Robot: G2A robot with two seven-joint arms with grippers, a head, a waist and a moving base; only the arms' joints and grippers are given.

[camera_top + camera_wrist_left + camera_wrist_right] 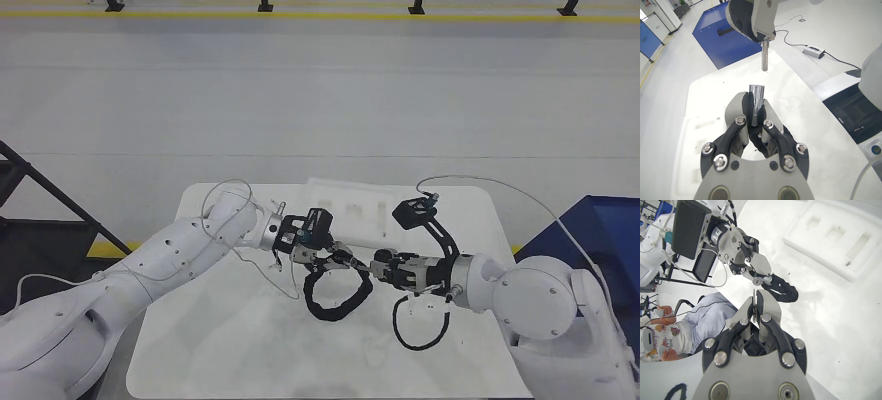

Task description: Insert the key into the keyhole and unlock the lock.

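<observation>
Top view: your left gripper [325, 258] and right gripper [378, 266] meet nose to nose over the middle of the table [200, 340], well inside its edges. The lock's black cable [335, 300] loops off beside them.

Left wrist view: the left fingers [747, 103] are clenched on the chrome lock cylinder [757, 94]. The key [764, 56] lines up with it, but its tip stands apart — nothing is inserted yet.

Right wrist view: the right fingers [765, 302] pinch the key's bow, and the keyhole [757, 281] faces you just beyond the tip. Insertion and the turn both remain. The foam tray [829, 247] lies well apart — you have open room to push straight in.

key [764, 56] head hidden between jaws, lock [756, 100] lower end likewise
</observation>
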